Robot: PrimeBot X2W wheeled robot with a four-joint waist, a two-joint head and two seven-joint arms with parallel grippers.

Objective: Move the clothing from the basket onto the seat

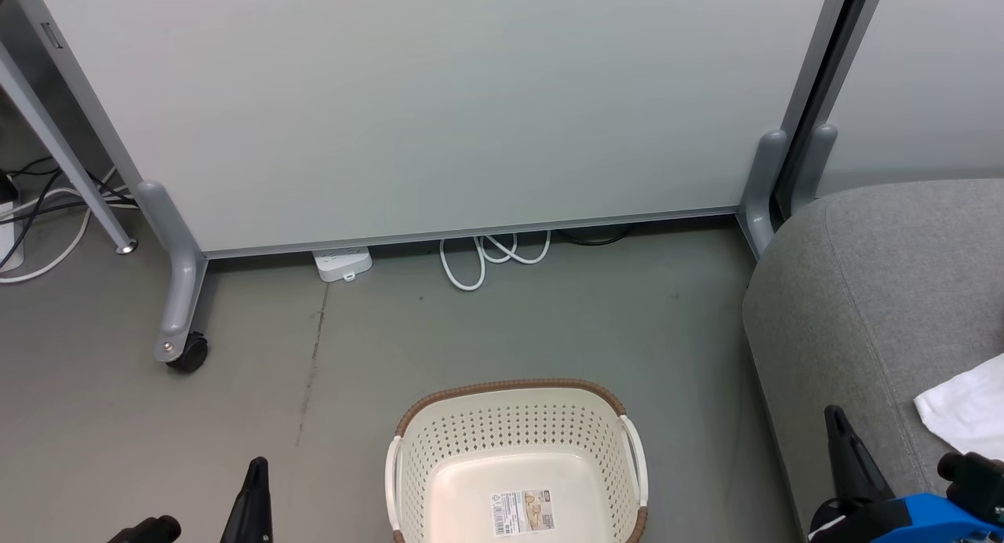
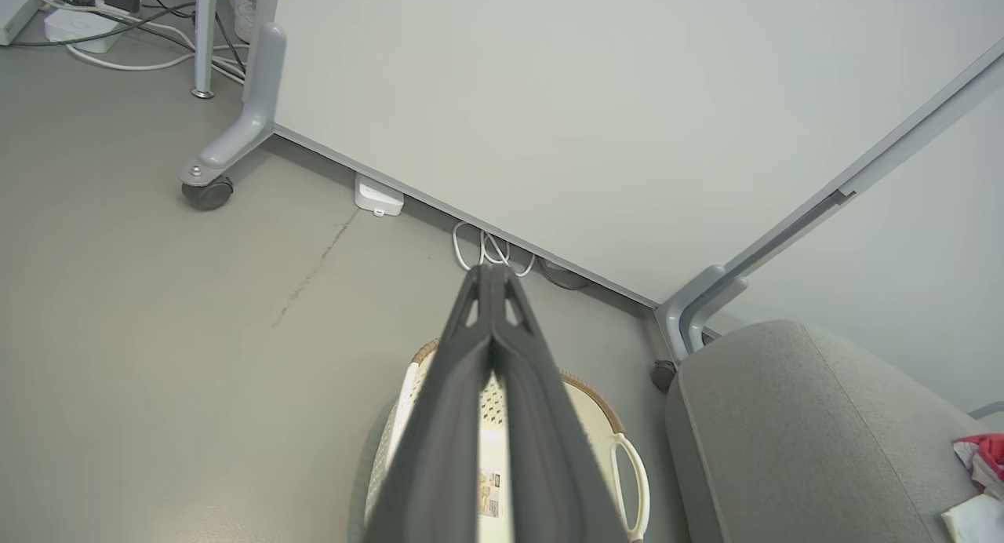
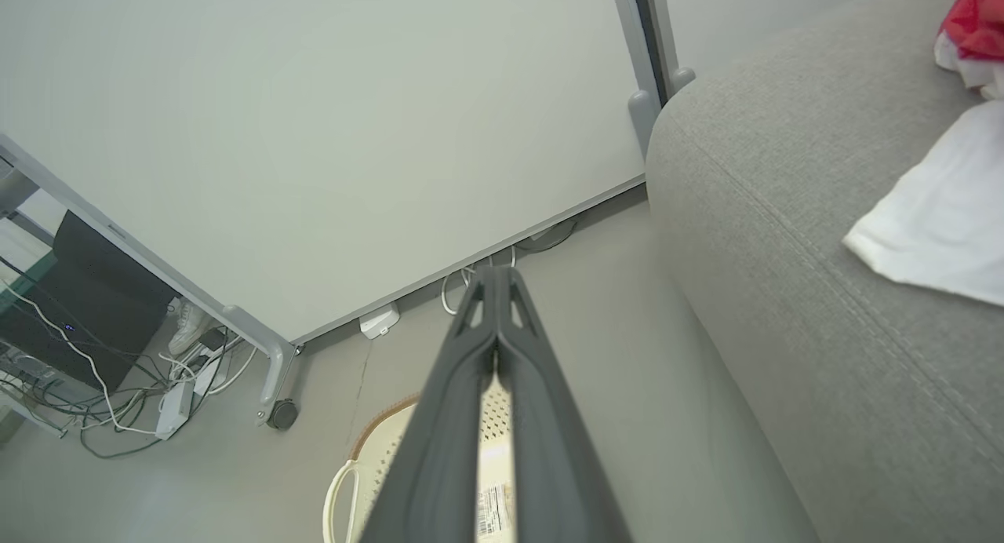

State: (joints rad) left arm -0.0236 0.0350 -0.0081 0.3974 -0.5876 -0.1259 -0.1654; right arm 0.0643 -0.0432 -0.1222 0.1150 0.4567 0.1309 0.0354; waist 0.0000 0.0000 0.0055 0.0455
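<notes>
Since the basket (image 1: 514,429) holds just its label (image 1: 522,513), head view: white cloth (image 1: 969,409) lies on the seat (image 1: 863,292), right of basket | left wrist: left gripper (image 2: 490,272) pressed together, holding nothing, left of basket; red clothing (image 2: 984,449) on seat | right wrist: right gripper (image 3: 496,272) together too, nothing held | step: transfer looks complete; next: verify, 0 grasps needed.

Even, soft, fairly bright light covers the grey floor (image 1: 549,331), with only faint shadows beneath the white partition (image 1: 431,96) and no glare. Both wrist views stretch towards their edges. The left tool (image 2: 492,270) and the right tool (image 3: 496,270) look slightly soft near the lens.
</notes>
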